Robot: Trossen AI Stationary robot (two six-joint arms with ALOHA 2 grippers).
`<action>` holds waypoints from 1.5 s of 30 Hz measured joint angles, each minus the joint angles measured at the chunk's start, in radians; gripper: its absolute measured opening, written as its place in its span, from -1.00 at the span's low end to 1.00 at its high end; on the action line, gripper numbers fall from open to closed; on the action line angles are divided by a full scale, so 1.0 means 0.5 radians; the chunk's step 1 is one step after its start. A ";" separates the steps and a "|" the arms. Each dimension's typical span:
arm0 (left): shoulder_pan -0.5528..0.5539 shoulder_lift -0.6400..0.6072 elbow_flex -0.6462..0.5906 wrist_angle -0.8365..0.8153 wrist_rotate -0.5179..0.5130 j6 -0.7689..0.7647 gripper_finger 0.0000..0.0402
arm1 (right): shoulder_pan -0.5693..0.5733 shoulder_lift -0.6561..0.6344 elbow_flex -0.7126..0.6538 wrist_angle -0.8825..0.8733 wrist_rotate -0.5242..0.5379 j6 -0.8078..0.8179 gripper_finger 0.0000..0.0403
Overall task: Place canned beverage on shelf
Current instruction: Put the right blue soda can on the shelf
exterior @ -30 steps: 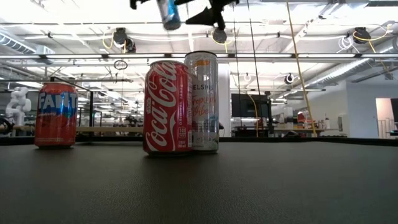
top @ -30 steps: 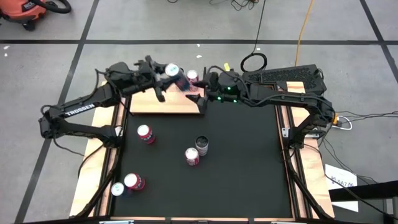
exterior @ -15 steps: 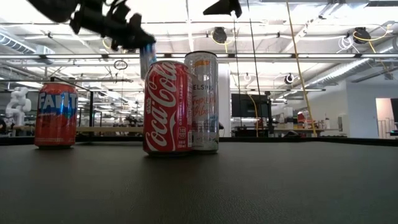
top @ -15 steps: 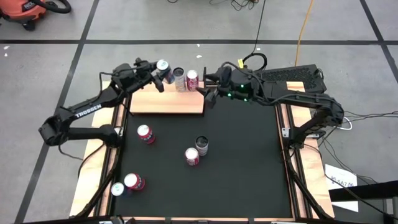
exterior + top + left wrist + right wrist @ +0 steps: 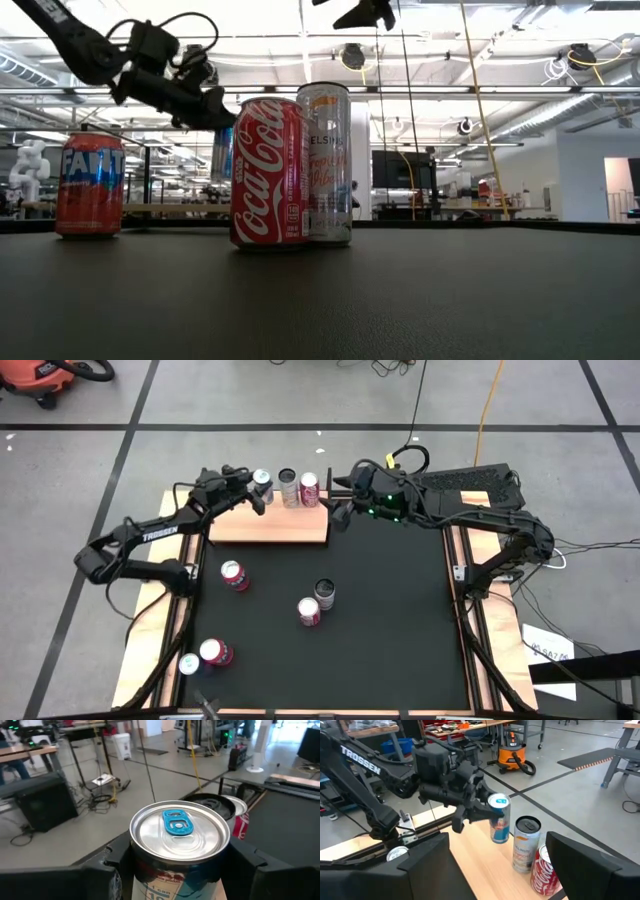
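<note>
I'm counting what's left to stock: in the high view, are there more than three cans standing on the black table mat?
Yes: five cans stand on the black mat, namely one, a pair, and two near the corner.

The left arm reaches from the desk's left edge up toward the far left corner, forearm stretched out and wrist bent inward. The left gripper (image 5: 257, 488) has its jaws closed around an upright blue-tabbed can (image 5: 177, 851), one finger on each side of it. The right arm extends from the far right side leftward along the far edge, and the right gripper (image 5: 338, 495) hangs with jaws spread wide, holding nothing.
</note>
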 joint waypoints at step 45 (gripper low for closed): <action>0.131 0.317 0.031 0.295 0.111 -0.055 0.46 | -0.111 0.001 -0.001 -0.073 -0.016 0.000 0.58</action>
